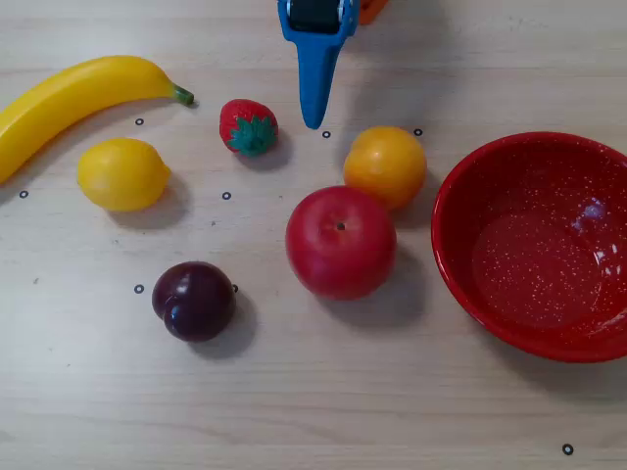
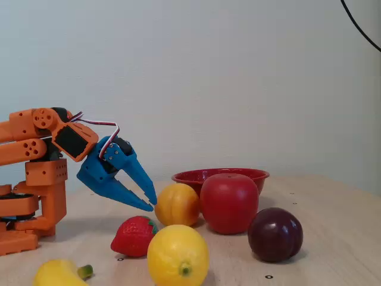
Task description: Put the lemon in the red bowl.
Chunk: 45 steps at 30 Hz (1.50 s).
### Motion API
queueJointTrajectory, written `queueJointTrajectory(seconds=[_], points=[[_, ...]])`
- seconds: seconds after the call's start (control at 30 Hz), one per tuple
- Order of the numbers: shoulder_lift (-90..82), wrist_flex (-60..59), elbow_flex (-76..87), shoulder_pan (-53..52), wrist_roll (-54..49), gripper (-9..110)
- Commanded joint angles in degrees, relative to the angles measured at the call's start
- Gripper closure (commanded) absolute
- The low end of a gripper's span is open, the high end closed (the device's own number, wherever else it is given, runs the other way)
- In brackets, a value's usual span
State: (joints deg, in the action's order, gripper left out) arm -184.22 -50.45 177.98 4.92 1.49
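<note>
The lemon (image 1: 122,174) lies on the wooden table at the left in the overhead view, just below the banana; in the fixed view it sits at the front (image 2: 178,256). The red bowl (image 1: 549,255) stands empty at the right edge; in the fixed view only its rim (image 2: 190,176) shows behind the fruit. My blue gripper (image 1: 313,119) points down from the top middle, shut and empty, with its tip between the strawberry and the orange fruit. In the fixed view the gripper (image 2: 152,204) hangs above the table, far from the lemon.
A banana (image 1: 78,98) lies at the upper left and a strawberry (image 1: 249,127) beside the gripper tip. An orange fruit (image 1: 385,164) and a red apple (image 1: 340,242) sit between the lemon and the bowl. A dark plum (image 1: 194,300) lies below the lemon.
</note>
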Motion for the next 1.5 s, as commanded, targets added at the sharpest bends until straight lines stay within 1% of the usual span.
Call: queueJointTrajectory(seconds=[0.0, 0.37, 0.5, 0.77, 1.1, 1.47], points=[[-0.9, -0.1, 0.8, -2.6, -0.8, 101], [-0.7, -0.2, 0.7, -2.3, -1.1, 101], [3.7, -2.5, -3.0, -1.9, -1.8, 101], [20.7, -6.2, -19.7, 1.0, -2.4, 101], [40.0, -19.9, -46.5, 2.1, 2.0, 101], [57.8, -26.0, -67.6, 7.0, 7.8, 101]])
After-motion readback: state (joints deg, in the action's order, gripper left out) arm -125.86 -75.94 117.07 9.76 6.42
